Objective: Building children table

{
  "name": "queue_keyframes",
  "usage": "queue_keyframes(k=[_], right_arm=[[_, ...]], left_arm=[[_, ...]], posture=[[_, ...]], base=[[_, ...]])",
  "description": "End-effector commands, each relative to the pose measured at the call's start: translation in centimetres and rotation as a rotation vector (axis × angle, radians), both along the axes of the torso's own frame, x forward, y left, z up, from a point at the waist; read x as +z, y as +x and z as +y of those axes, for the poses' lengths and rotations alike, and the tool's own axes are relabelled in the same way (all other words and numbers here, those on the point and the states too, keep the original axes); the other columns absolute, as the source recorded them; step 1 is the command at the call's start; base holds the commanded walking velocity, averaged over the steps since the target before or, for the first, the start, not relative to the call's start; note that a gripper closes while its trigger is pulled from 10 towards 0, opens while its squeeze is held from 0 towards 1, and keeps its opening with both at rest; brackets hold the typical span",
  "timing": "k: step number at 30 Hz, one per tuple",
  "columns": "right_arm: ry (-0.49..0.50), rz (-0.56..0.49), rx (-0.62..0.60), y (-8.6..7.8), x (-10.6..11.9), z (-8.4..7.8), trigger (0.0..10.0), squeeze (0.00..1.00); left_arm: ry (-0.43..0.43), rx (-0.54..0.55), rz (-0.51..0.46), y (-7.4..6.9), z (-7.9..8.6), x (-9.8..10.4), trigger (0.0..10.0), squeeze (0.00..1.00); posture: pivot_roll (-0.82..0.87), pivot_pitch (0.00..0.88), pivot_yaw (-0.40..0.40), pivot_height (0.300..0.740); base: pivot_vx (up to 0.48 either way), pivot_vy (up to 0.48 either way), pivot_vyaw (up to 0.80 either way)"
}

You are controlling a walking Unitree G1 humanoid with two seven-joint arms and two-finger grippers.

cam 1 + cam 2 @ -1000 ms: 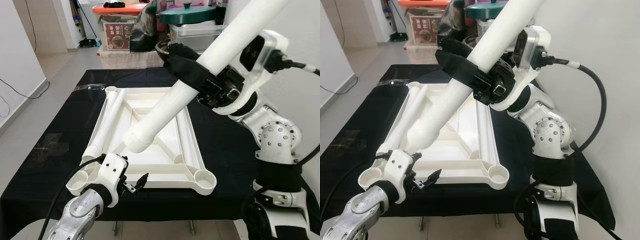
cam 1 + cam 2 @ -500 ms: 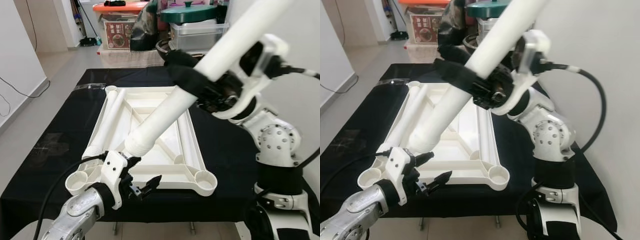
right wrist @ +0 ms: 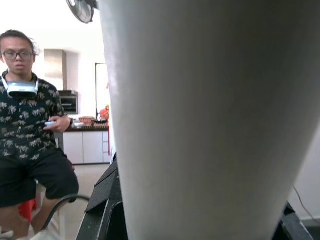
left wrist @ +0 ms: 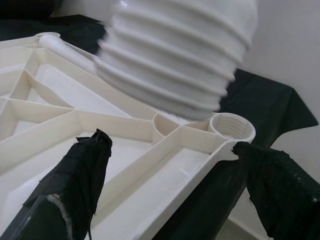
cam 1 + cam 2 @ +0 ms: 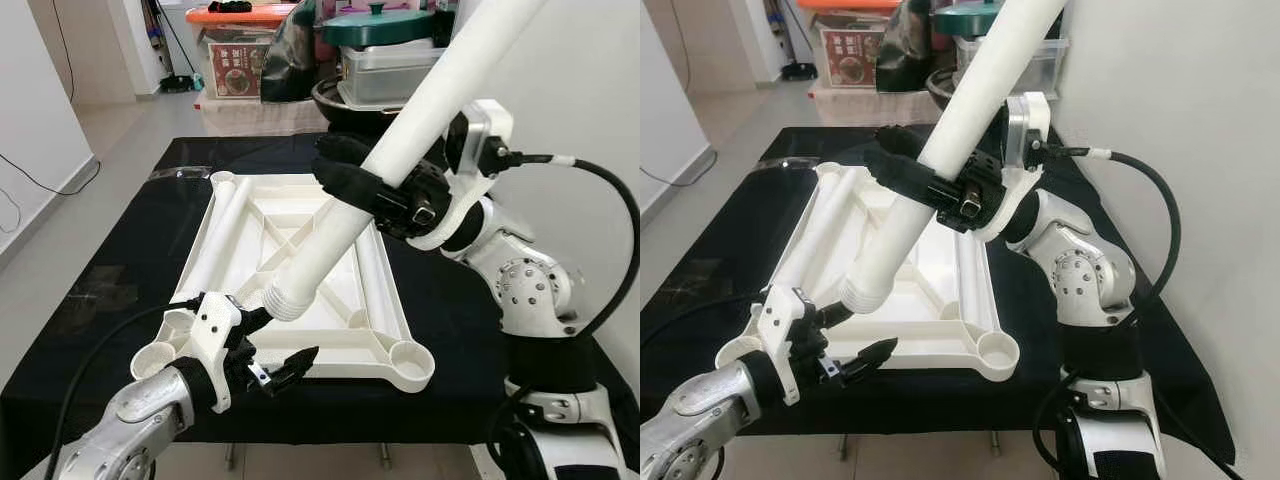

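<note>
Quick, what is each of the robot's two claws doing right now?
Left end effector: open, holding nothing, just below the leg's threaded end.
Right end effector: closed around the long white plastic table leg.

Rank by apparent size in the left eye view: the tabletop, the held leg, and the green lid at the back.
1. tabletop, widest spread.
2. leg, held by the right gripper; it is nearer the camera, so its look is inflated.
3. green lid, far back, so shrunk.

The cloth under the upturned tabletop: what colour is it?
Black cloth, plain; clearest in the left eye view.
</note>
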State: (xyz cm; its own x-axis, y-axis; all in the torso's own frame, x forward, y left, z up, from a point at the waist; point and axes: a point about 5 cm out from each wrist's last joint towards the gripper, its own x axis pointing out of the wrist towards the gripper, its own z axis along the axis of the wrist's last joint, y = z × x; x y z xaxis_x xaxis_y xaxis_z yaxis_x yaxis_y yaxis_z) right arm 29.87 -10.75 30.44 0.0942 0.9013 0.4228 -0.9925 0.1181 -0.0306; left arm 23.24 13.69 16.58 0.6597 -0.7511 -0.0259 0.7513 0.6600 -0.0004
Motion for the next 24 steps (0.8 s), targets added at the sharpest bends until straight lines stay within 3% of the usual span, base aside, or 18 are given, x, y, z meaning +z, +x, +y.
queue_keyframes(k=[1,8,15,17,19,21,24], right_arm=[[-0.003,-0.011,-0.002,0.0,0.0,0.0,0.0,0.0],[-0.101,-0.004,0.101,-1.1,-1.6,1.5,0.0,0.0],[-0.11,-0.007,0.13,-1.4,-1.9,1.9,0.0,0.0],[-0.115,0.002,0.194,-2.1,-2.1,3.3,0.0,0.0],[-0.115,0.002,0.194,-2.1,-2.1,3.3,0.0,0.0],[-0.117,-0.001,0.247,-2.6,-2.2,4.7,0.0,0.0],[-0.118,-0.006,0.258,-2.7,-2.2,5.0,0.0,0.0]], left_arm=[[0.014,-0.001,0.004,0.0,0.3,0.1,10.0,0.0],[0.075,-0.048,-0.008,0.6,0.6,0.4,10.0,0.0],[0.083,-0.073,-0.008,0.8,0.3,0.3,10.0,0.0],[0.053,-0.141,-0.001,1.3,-0.7,0.7,10.0,0.0],[0.053,-0.141,-0.001,1.3,-0.7,0.7,10.0,0.0],[0.062,-0.242,0.003,1.7,-2.0,0.9,10.0,0.0],[0.075,-0.274,0.006,1.8,-2.4,0.9,10.0,0.0]], posture=[[0.05,0.0,0.0,0.74],[0.05,0.0,0.0,0.74],[0.04,0.0,0.003,0.74],[0.04,0.0,-0.003,0.74],[0.04,0.0,-0.003,0.74],[0.03,0.0,0.003,0.74],[0.03,0.0,0.004,0.74]], base=[[0.0,0.0,0.0],[0.0,0.0,0.0],[0.0,0.0,0.0],[0.0,0.0,0.0],[0.0,0.0,0.0],[0.0,0.0,0.0],[0.0,0.0,0.0]])
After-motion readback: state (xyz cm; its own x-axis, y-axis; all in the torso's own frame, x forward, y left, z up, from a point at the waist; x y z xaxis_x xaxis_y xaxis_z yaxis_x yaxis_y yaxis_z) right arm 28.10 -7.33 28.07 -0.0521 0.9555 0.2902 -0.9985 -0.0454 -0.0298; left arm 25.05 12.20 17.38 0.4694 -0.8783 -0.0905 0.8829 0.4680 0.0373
